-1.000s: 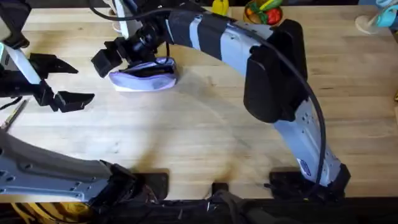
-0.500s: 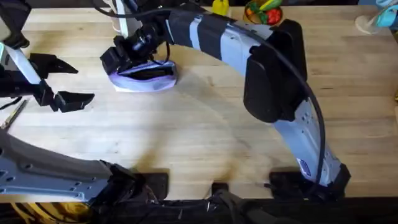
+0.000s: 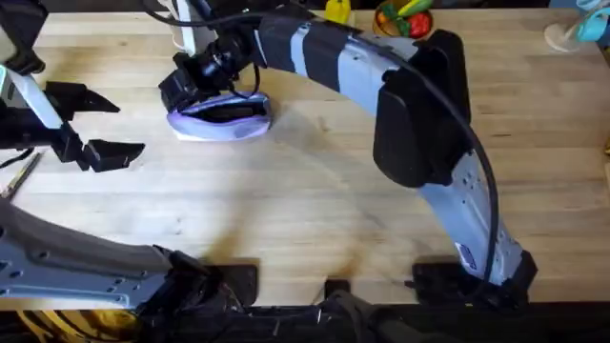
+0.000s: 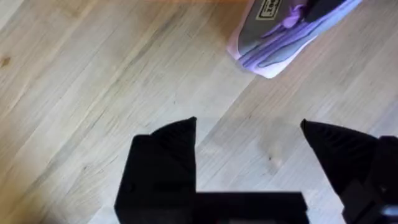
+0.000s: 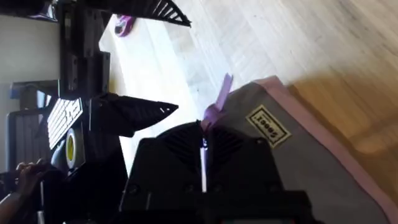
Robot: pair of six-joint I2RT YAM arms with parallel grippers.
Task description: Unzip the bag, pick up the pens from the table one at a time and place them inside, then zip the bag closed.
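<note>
We judge the step in hand to be the zipping or unzipping of the bag (image 3: 221, 116), with the right gripper (image 3: 191, 84) down at the bag's left end. In the right wrist view its fingers (image 5: 217, 149) look pressed together right where the purple pull ribbon (image 5: 217, 106) comes out, so we read it as pinching the zipper pull, though the metal tab itself is hidden.

To do this well we should draw the pull straight along the zipper line, low and parallel to the tabletop (image 3: 315, 200), not upward, or the soft pouch will lift and bunch. Nothing anchors the bag: the left gripper (image 3: 100, 124) sits well apart to the left with its jaws wide open and empty. We could bring it in to pin the bag's far end, which would stop the pouch sliding with the pull.

The bag is a lavender fabric pouch with a white edge, standing upright near the back left of the tabletop. A dark band runs along its top in the overhead view; we cannot tell whether that is an open mouth. A small yellow label (image 5: 268, 126) is sewn on its grey-looking side. A thin dark stick (image 3: 21, 173), perhaps 1 pen, lies at the far left edge.
</note>
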